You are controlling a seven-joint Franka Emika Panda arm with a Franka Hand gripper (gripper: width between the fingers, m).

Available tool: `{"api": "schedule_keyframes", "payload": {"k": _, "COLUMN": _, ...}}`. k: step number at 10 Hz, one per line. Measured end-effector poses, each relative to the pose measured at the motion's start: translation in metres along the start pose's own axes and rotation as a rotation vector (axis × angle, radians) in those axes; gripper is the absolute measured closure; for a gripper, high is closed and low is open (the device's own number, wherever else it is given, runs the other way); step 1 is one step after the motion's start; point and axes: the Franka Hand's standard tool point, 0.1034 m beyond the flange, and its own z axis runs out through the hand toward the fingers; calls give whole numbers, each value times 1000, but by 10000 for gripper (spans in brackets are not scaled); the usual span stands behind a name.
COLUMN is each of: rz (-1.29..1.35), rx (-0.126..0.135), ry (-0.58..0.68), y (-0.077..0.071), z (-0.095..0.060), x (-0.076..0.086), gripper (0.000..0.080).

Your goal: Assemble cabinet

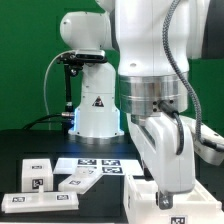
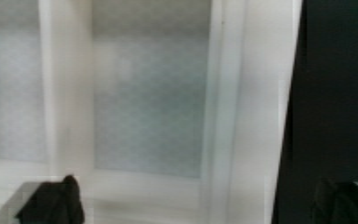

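In the exterior view the arm (image 1: pixel 150 60) fills the right of the frame. Its gripper (image 1: pixel 168 182) reaches down to the white cabinet box (image 1: pixel 148 202) at the lower right, on the black bench (image 1: pixel 15 150). Loose tagged panels (image 1: pixel 40 202) lie at the lower left, with the marker board (image 1: pixel 100 163) just behind them at lower centre. Only the wrist view shows the box's inside, with pale walls and an upright divider (image 2: pixel 247 110). The box's outer side wall stands between two dark fingertips (image 2: pixel 51 200), which are spread wide, released and clasping nothing.
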Motion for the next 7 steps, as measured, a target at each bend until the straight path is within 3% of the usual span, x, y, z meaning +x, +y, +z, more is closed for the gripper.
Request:
{"api": "schedule_keyframes", "payload": {"k": 1, "rz": -168, "rx": -12, "ry": 14, "y": 1, "z": -4, "x": 2, "gripper": 151}}
{"api": "schedule_keyframes", "payload": {"k": 4, "rz": -71, "rx": -19, "ry": 1, "y": 29, "z": -21, "x": 17, "gripper": 151}}
{"api": "schedule_keyframes", "payload": {"k": 7, "rz": -48, "rx": -17, "ry": 3, "y": 28, "z": -19, "x": 16, "gripper": 151}}
